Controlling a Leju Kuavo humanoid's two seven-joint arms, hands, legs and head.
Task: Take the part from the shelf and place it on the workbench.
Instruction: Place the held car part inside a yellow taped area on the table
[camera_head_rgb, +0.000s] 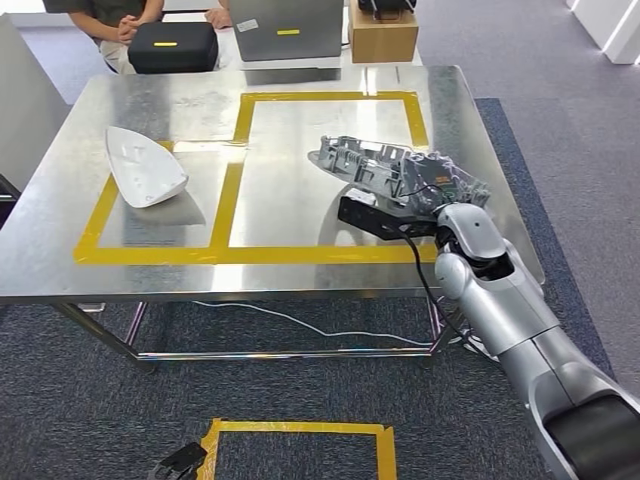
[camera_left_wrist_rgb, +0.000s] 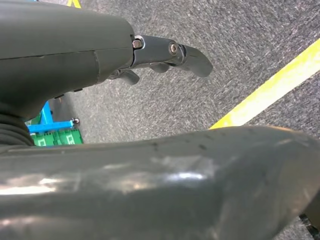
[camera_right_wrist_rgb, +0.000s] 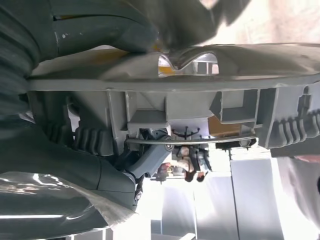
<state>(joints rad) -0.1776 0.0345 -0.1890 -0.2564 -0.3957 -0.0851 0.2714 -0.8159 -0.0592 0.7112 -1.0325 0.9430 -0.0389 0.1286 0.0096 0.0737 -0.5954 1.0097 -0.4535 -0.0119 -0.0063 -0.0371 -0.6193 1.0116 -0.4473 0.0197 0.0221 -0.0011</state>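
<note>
Part (camera_head_rgb: 392, 172) is held in the right hand (camera_head_rgb: 392, 218), fingers (camera_head_rgb: 361, 212) clasped beneath it, just above the counter (camera_head_rgb: 302, 200). It should be lowered level w/ both ends settling together, then released. Part: long grey ribbed plastic moulding, tapering to a point ahead of the fingers. Left hand (camera_left_wrist_rgb: 166, 52) hangs slack, holding nothing.

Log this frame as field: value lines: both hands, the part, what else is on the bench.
right hand: holds grey part from below, above the workbench
part position: over right taped box; contact with the bench can't be told
left hand: holds nothing, fingers apart, over grey carpet
also on bench: white shell, in left taped box
beyond bench: seated person, black case
</note>
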